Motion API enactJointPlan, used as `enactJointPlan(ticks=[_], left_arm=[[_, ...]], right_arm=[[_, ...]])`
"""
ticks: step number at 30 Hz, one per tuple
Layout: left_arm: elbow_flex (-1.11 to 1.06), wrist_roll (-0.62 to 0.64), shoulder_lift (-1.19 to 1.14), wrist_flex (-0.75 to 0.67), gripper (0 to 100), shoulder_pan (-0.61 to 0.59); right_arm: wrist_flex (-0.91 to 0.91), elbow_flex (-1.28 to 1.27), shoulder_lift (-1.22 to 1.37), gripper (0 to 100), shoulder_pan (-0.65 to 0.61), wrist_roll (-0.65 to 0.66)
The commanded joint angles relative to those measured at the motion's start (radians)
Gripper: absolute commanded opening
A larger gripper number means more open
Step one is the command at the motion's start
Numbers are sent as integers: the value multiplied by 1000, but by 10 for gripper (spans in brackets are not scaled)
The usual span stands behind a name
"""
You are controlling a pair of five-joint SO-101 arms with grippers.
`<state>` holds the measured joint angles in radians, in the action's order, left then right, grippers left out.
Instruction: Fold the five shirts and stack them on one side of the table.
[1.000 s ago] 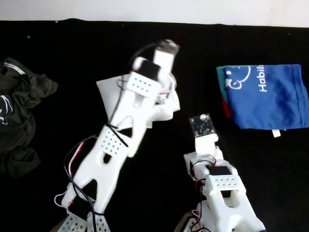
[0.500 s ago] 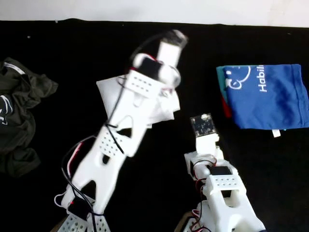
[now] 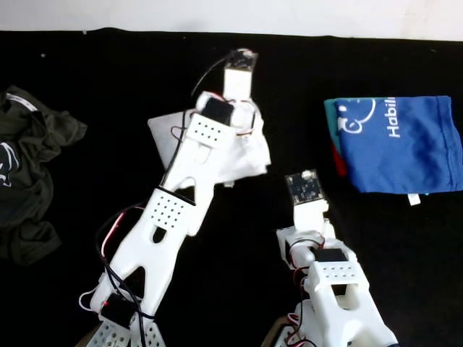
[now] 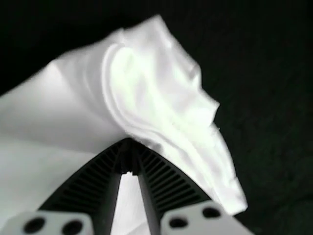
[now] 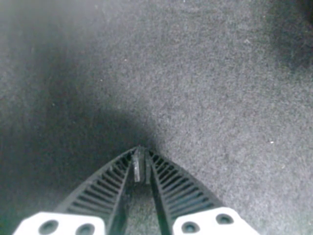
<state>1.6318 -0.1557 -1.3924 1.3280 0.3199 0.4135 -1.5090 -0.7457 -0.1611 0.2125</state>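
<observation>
The left gripper (image 4: 130, 162) is pinching the white shirt (image 4: 146, 93); the right gripper (image 5: 141, 166) is resting closed, empty, on the black table (image 5: 210, 73).

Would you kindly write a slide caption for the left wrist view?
Left tool shut on a bunched fold of the white shirt over the black table.

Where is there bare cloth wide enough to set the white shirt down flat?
Widest free patch: between the crumpled dark shirt and the white shirt. A second lies at the near edge, below the folded blue shirt and beside the right arm. Crowded: the gap between white shirt and blue shirt, where the right end effector, shut, rests on bare cloth.
</observation>
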Motion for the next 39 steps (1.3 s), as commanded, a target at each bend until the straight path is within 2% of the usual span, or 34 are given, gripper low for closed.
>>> enactJointPlan(ticks=[1, 5, 9, 20, 26, 29, 33, 39], left_arm=[[28, 6, -10, -117, 9, 47], [28, 5, -33, -187, 12, 59], [31, 6, -5, -183, 12, 42], [31, 6, 251, 178, 11, -5], [30, 3, 341, 443, 10, -24], [-12, 6, 372, 454, 10, -82], [-196, 9, 472, 456, 10, -166], [-716, 3, 682, 451, 10, -202]], right_arm=[[-24, 13, 7, 7, 19, -8], [-24, 13, 7, 7, 19, -8], [-24, 13, 7, 7, 19, -8], [-24, 13, 7, 7, 19, -8], [-24, 13, 7, 7, 19, -8], [-24, 13, 7, 7, 19, -8], [-24, 13, 7, 7, 19, -8], [-24, 13, 7, 7, 19, -8]])
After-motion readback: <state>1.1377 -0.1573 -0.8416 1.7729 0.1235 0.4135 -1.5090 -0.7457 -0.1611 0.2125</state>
